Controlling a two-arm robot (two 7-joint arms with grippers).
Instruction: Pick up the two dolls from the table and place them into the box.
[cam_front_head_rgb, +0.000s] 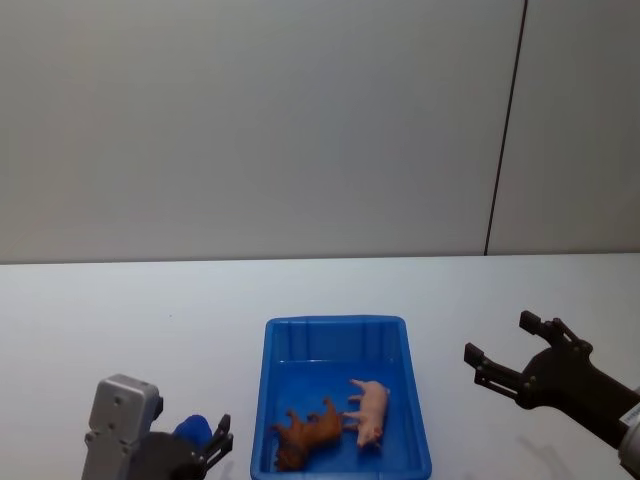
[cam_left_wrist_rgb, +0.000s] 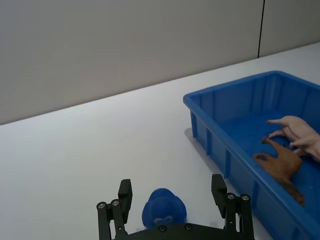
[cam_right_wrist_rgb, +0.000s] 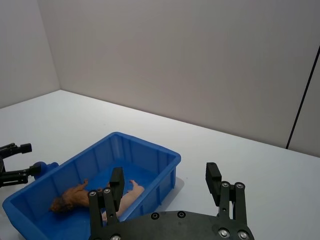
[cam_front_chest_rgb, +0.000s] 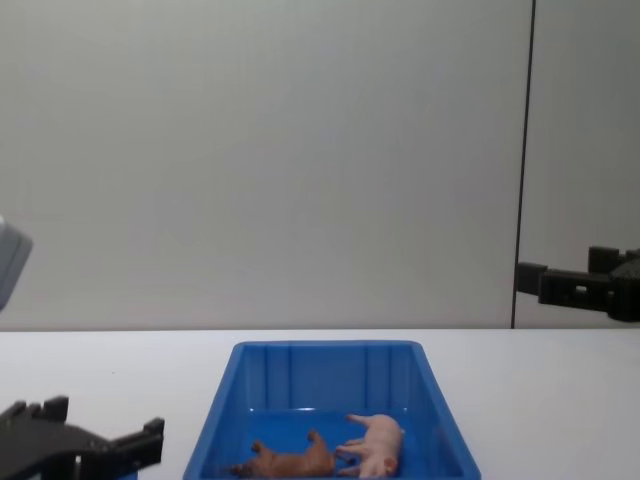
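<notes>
The blue box (cam_front_head_rgb: 335, 323) sits at the table's near middle. Both dolls lie on their sides inside it: the pale pink pig (cam_front_head_rgb: 370, 412) toward the right wall and the reddish-brown animal (cam_front_head_rgb: 308, 435) beside it at the near left. My left gripper (cam_front_head_rgb: 220, 438) is low beside the box's left wall, open and empty. Right of the box, raised above the table, hangs my right gripper (cam_front_head_rgb: 497, 337), also open and empty. The left wrist view shows the left gripper (cam_left_wrist_rgb: 171, 186) with the box wall (cam_left_wrist_rgb: 225, 110), the pig (cam_left_wrist_rgb: 300, 132) and the brown animal (cam_left_wrist_rgb: 282, 165).
White table (cam_front_head_rgb: 120, 320) spreads around the box, with a plain grey wall behind carrying a dark vertical seam (cam_front_head_rgb: 505, 130). A blue rounded object (cam_left_wrist_rgb: 162, 212) sits on the table between the left gripper's open fingers.
</notes>
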